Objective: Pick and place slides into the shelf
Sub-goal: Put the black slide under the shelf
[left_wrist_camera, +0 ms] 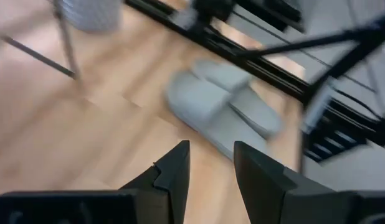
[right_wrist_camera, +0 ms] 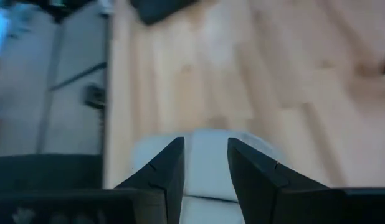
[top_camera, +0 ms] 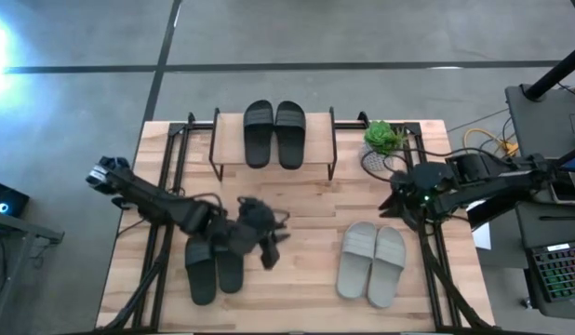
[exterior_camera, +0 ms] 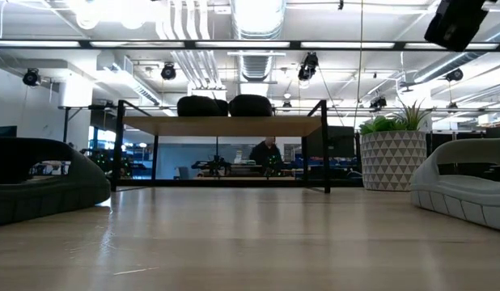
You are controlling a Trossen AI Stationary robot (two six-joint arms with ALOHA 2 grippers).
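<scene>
Six slides in total, as three pairs. One black pair (top_camera: 274, 133) is already sitting on top of the shelf (top_camera: 213, 149) at 12 o'clock on the worktop (top_camera: 311, 200). A second black pair (top_camera: 213, 267) is lying at 7 o'clock, and the grey-green pair (top_camera: 372, 263) is lying at 5 o'clock. There is one shelf, one potted plant (top_camera: 384, 137) at 1 o'clock, and two arms.

The left gripper (left_wrist_camera: 211, 165) is hovering just beside the 7 o'clock black pair, toward centre. Its jaws are standing narrowly apart with nothing between them, and its wrist view is looking across at the grey-green pair. The right gripper (right_wrist_camera: 205, 158) is hanging at 3 o'clock above the grey-green pair, with the same narrow gap and nothing held.

Risks, as judgement:
- Both jaw gaps are looking too narrow for a wide strap, so coming down like this is likely going to push a slide flat or shove it instead of gripping.
- Slides in each pair are touching side by side, so grabbing one is probably going to drag its neighbour.
- The shelf top is already partly taken. A second pair going on top could knock the black pair off the edge, or clip the thin metal frame.
- The plant is sitting near the right arm's reach path and is at risk of tipping.
- With both arms heading for the shelf together, they are risking a collision at centre.
</scene>
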